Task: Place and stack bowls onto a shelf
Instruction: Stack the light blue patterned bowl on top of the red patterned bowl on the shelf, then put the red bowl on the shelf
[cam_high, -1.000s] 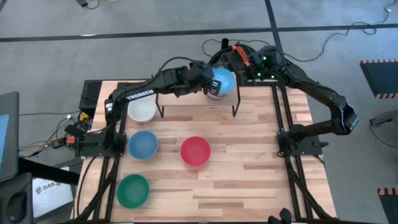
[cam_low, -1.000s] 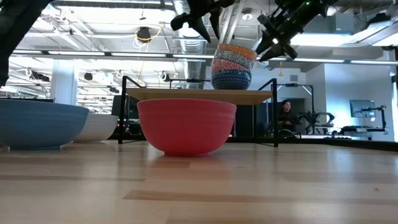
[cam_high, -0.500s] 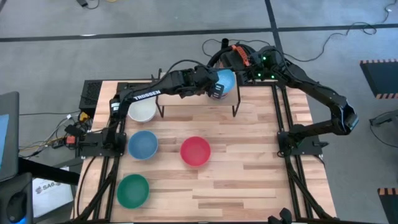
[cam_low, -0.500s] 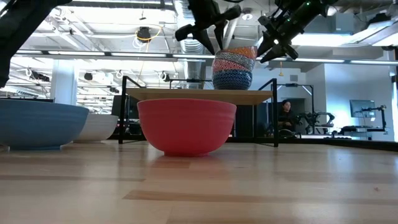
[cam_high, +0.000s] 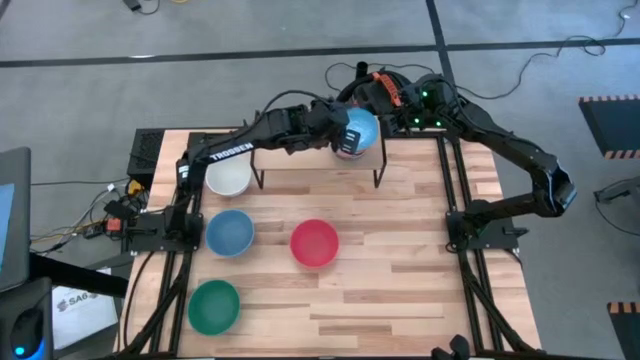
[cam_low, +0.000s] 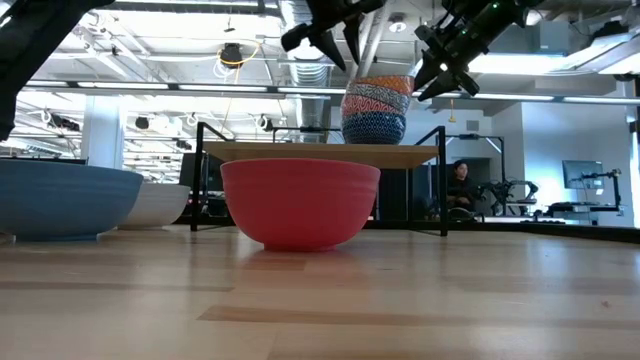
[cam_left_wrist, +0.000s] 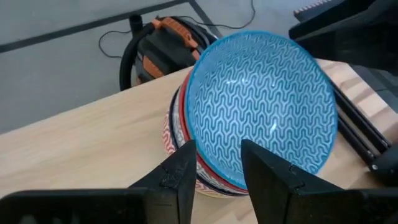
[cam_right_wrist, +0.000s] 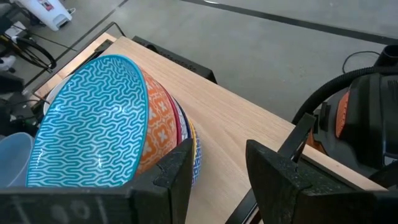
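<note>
The bowls (cam_high: 356, 133) sat stacked on the shelf (cam_high: 300, 158) at the table's (cam_high: 400, 280) far edge, seen from above. Low down, the left hand (cam_low: 322, 32) hovered spread above the stack, the right hand (cam_low: 440, 62) spread just right of it. Both wrist cameras showed the light blue patterned bowl (cam_left_wrist: 261, 99) on top, nothing gripped.

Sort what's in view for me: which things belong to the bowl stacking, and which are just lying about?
Part of the job:
- shelf
- stack of patterned bowls on the shelf
- white bowl
- light blue bowl
- red bowl
- green bowl
- left gripper and right gripper, both open beside the stack

Just lying about:
- black-and-orange vacuum on the floor
- cables
</note>
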